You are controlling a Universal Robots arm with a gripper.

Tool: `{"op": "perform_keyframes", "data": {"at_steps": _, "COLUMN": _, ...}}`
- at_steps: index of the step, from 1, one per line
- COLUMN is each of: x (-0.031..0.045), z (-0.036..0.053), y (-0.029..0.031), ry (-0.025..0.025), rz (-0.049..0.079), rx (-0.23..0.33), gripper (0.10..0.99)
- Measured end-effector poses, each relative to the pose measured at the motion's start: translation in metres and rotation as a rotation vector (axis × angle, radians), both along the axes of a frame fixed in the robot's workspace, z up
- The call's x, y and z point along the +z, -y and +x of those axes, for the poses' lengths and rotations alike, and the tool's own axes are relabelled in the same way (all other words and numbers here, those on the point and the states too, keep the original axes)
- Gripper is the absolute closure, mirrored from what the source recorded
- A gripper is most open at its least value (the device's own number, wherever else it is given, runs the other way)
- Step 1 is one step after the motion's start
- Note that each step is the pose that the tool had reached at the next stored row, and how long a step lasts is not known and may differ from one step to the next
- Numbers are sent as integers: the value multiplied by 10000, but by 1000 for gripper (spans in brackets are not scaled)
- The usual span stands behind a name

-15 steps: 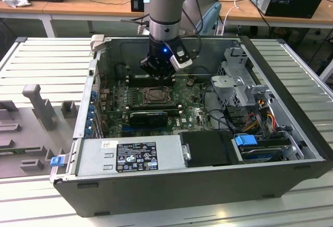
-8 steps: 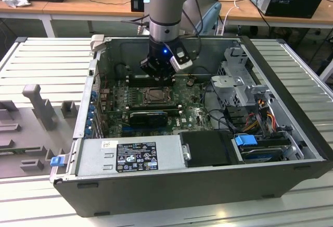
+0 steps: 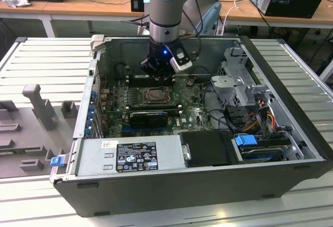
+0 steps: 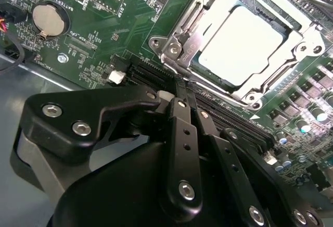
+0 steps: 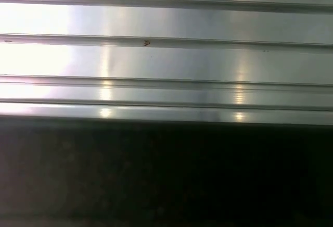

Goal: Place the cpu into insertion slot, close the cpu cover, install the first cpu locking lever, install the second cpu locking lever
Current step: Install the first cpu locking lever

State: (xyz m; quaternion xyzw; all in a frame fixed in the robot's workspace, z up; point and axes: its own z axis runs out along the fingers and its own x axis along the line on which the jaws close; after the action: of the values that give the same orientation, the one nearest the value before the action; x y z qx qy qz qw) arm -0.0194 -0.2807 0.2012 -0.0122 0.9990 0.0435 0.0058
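One gripper (image 4: 182, 99) takes up the near part of the second wrist view, its black linkages bolted with silver screws and its two fingers (image 4: 183, 128) pressed flat against each other with nothing between them; their tips reach the edge of the socket frame. Just beyond the tips lies the cpu (image 4: 240, 45), its pale metal top flat and level, seated in the insertion slot (image 4: 270, 29). The cpu cover (image 4: 195, 34) lies down around the chip, its silvery frame bordering the chip on the visible sides, with screw heads at its corners. A thin metal lever rod (image 4: 218, 94) runs along the frame edge nearest the fingers. Farther off on the green motherboard (image 4: 119, 24) sits a round coin battery (image 4: 48, 20).

In the exterior view, the gripper (image 3: 157, 70) hangs from the pale blue arm (image 3: 165, 3) inside the open computer case (image 3: 291, 133), low over the board and just behind the insertion slot (image 3: 155, 96). A grey power supply (image 3: 130, 156) lies along the case's near wall, and a drive cage (image 3: 244, 84) stands on the exterior view's right. The case rests on a ribbed aluminium table (image 3: 47, 60); wooden desks (image 3: 93, 0) stand behind it.

The first wrist view shows ribbed aluminium (image 5: 166, 60) above a dark band.
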Motion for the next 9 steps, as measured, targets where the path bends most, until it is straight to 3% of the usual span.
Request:
{"op": "perform_keyframes", "data": {"at_steps": 4, "x": 3, "z": 0, "y": 1, "ry": 3, "rz": 28, "rx": 0, "gripper": 980}}
{"op": "perform_keyframes", "data": {"at_steps": 9, "x": 125, "z": -22, "y": 1, "ry": 53, "rz": 24, "rx": 3, "gripper": 980}}
